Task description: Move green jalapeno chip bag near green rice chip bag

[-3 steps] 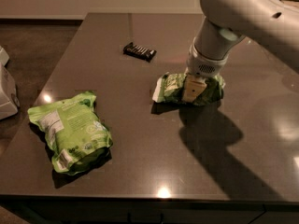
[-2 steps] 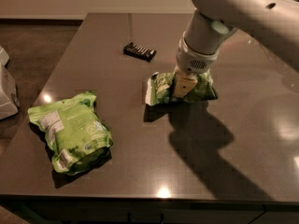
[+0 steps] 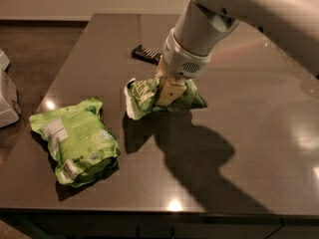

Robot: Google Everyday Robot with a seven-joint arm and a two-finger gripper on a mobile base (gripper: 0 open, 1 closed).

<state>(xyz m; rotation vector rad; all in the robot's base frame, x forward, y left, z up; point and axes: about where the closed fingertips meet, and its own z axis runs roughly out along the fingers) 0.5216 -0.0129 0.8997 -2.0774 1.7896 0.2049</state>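
The green jalapeno chip bag (image 3: 142,96), small, wrinkly and darker green with a white end, is in the middle of the dark table (image 3: 239,133). My gripper (image 3: 168,90) is shut on its middle and holds it, white end pointing left. The green rice chip bag (image 3: 75,138), larger, puffy and lime green with a white label panel, lies flat at the front left of the table, a short gap to the left of the jalapeno bag.
A small dark bar-shaped packet (image 3: 145,54) lies at the back of the table behind the gripper. A white object (image 3: 7,96) stands off the table's left edge. My arm casts a large shadow to the front right.
My gripper has carried the jalapeno bag to the left, from right of centre toward the rice chip bag. The rice chip bag and the dark packet have not moved.
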